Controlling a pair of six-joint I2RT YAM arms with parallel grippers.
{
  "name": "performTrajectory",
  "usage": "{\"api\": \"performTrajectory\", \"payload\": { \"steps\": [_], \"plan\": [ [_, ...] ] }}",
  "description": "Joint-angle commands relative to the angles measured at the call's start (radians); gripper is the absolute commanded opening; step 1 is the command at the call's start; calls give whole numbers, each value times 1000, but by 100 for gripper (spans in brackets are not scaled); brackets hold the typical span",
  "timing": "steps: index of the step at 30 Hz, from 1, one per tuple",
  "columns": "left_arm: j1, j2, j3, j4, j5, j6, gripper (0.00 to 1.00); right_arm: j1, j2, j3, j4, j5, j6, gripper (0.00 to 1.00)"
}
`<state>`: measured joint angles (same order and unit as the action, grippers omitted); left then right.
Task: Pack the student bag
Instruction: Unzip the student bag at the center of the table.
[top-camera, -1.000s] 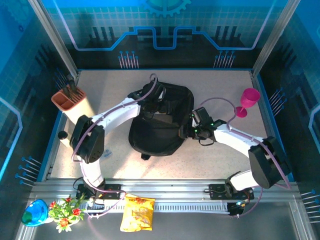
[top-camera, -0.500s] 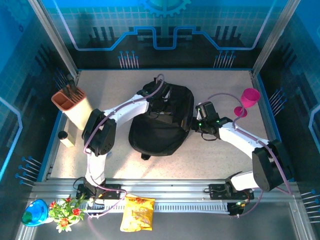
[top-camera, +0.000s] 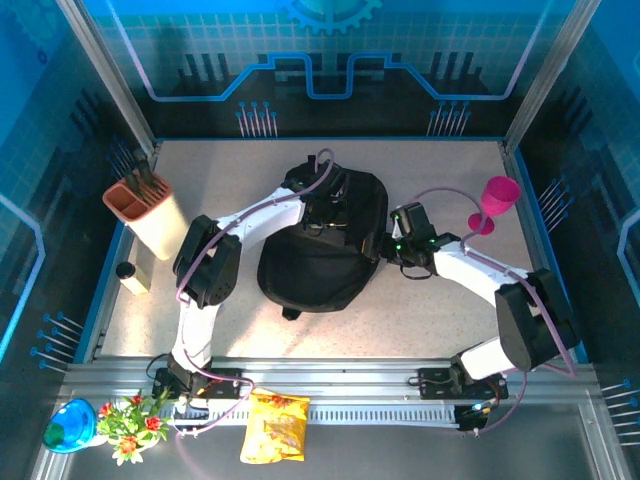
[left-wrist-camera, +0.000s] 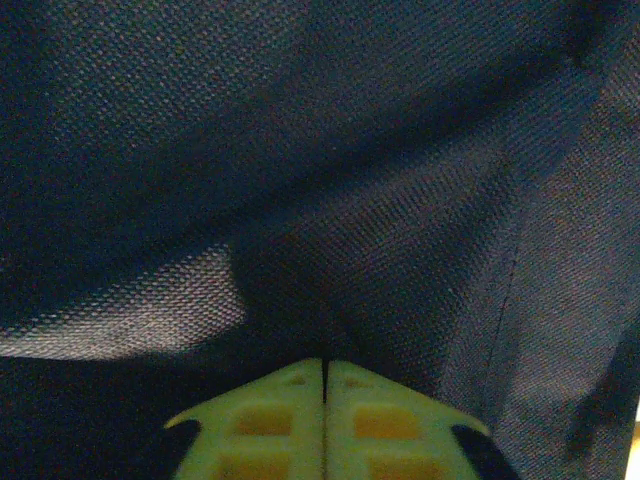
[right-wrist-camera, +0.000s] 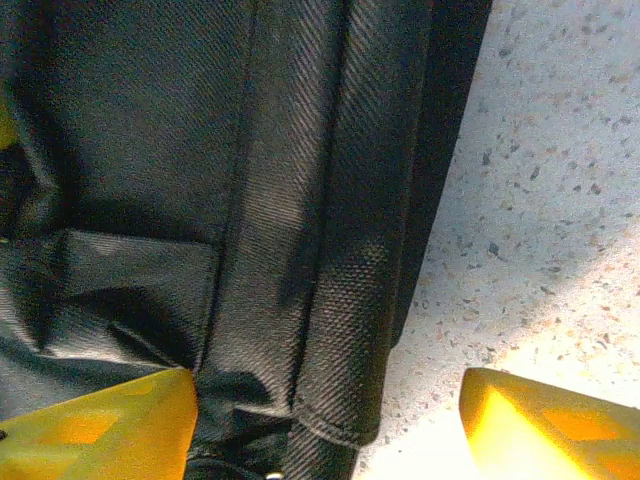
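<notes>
Left wrist: left hand (left-wrist-camera: 325, 365) pressed together against coarse-woven student bag (left-wrist-camera: 350, 200); right hand (right-wrist-camera: 328, 385) spread astride its seamed edge.

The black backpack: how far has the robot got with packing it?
Nothing visibly packed yet. The student bag lies on the table. In hand: the left end effector, fingers closed, is deep among its fabric, while the right end effector, open, straddles its right edge. Left: actual loading; a snack packet sits on the front rail.
</notes>
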<state>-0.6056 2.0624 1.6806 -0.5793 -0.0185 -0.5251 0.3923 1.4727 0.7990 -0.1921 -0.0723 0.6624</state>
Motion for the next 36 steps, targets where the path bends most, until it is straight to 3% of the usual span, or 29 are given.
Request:
{"api": "performTrajectory", "payload": {
  "steps": [1,10,25,31,36],
  "plan": [
    [-8,-22,11,-26,-38,2,0,-16,54,30,8,-26,28,67],
    [15,-185,-133,-9,-231,34,0,-23,179,127,-90,79,4,58],
    [227,-325,-389,39,-254,-20,0,-99,320,270,-132,147,-68,54],
    [249,-388,-430,18,-252,-42,0,-109,339,337,-183,188,-97,54],
    [250,-477,-469,1,-242,-64,42,-104,214,315,-159,96,-114,61]
  ]
}}
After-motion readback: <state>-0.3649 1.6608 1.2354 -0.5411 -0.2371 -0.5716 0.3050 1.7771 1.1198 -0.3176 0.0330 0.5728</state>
